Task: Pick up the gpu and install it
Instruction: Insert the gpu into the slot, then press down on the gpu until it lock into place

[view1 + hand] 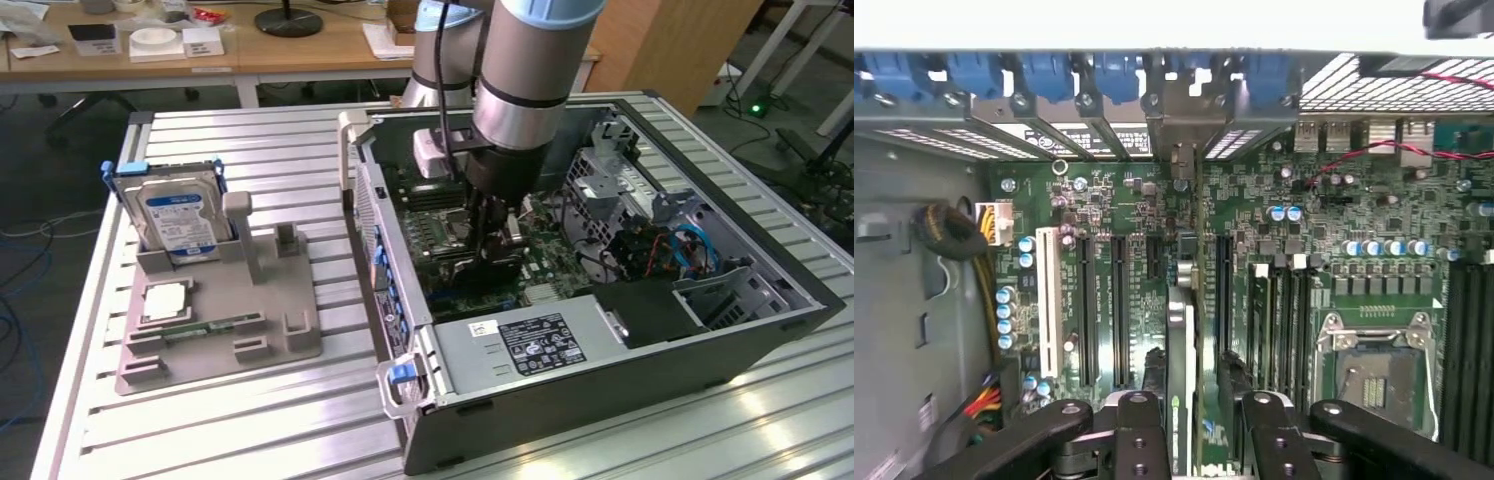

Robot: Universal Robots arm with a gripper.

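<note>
Install step: gripper (pixel 1194 420) clamped on the gpu (pixel 1176 340), held edge-on inside the open case (pixel 747 330) just above the motherboard (pixel 1324 210), so seating likely needs slot alignment and bracket lined up.

On the table (pixel 240 420), the open computer case (pixel 747 330) lies toward the exterior view's right, the parts stand (pixel 220 345) with the hard drive (pixel 180 215) to its left, the gripper (pixel 487 245) inside the case holding the gpu (pixel 1179 340) edge-on over the motherboard (pixel 1324 215).
</note>
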